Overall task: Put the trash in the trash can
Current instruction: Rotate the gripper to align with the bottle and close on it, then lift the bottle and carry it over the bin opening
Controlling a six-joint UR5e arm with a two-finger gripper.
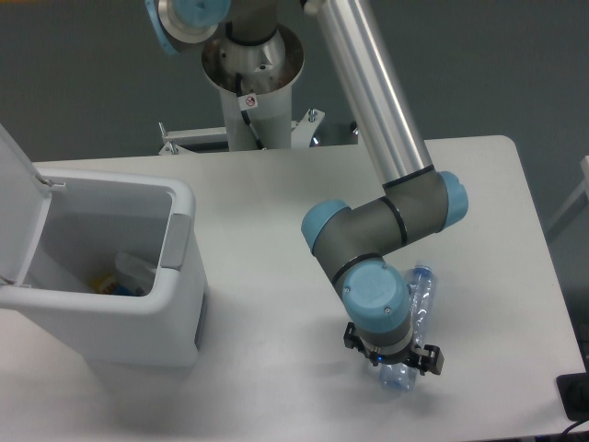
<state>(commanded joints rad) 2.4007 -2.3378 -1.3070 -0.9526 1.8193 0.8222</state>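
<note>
A clear plastic bottle [421, 293] with a blue cap lies on the white table at the front right, cap pointing away from me. My gripper [394, 361] points straight down over the bottle's lower half, and its open fingers show on both sides of the wrist. The bottle's base pokes out just below the wrist. The fingers are not closed on it. The trash can [138, 331], a large white bin with a grey panel [175, 241] at its rim, stands open at the left. A few small items lie at its bottom, too small to identify.
The bin's raised lid [14, 212] stands at the far left edge. The arm's base column [250, 83] rises behind the table's back edge. A dark object [575, 396] sits off the table's front right corner. The bottle lies close to the table's front edge.
</note>
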